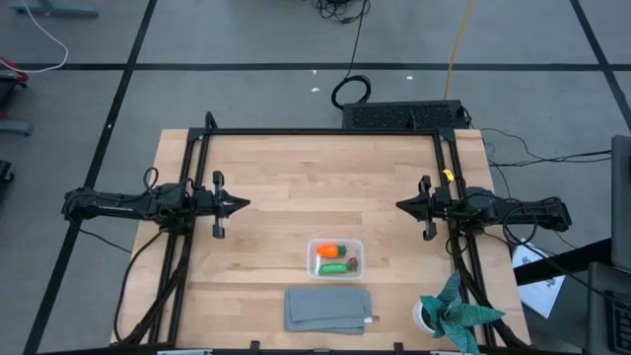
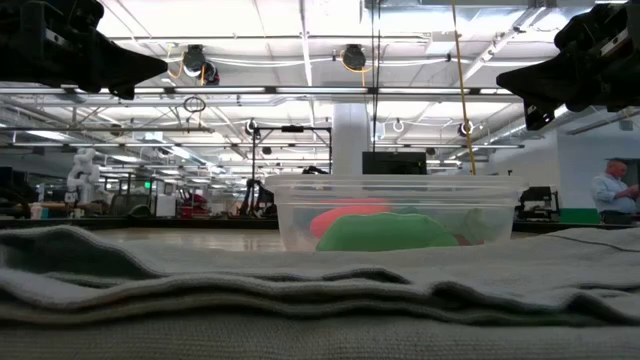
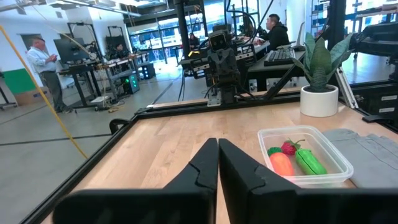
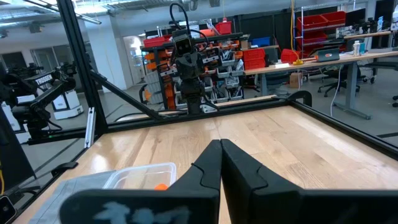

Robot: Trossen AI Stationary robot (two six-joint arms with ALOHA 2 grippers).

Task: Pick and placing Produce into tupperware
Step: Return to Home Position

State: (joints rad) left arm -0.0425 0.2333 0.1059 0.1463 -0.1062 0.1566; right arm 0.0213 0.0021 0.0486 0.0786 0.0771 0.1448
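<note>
A grey folded cloth (image 1: 328, 309) lies at the table's (image 1: 296, 177) near edge; a potted plant (image 1: 455, 314) stands at its near right corner.

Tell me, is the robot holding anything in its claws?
No, nothing. The left claw and the right claw are both shut and empty. The carrot lies in the tupperware.

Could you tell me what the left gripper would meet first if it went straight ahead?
Likely the right gripper, facing it across the table. The left gripper's line seems to pass beside the tupperware, not over it.
</note>
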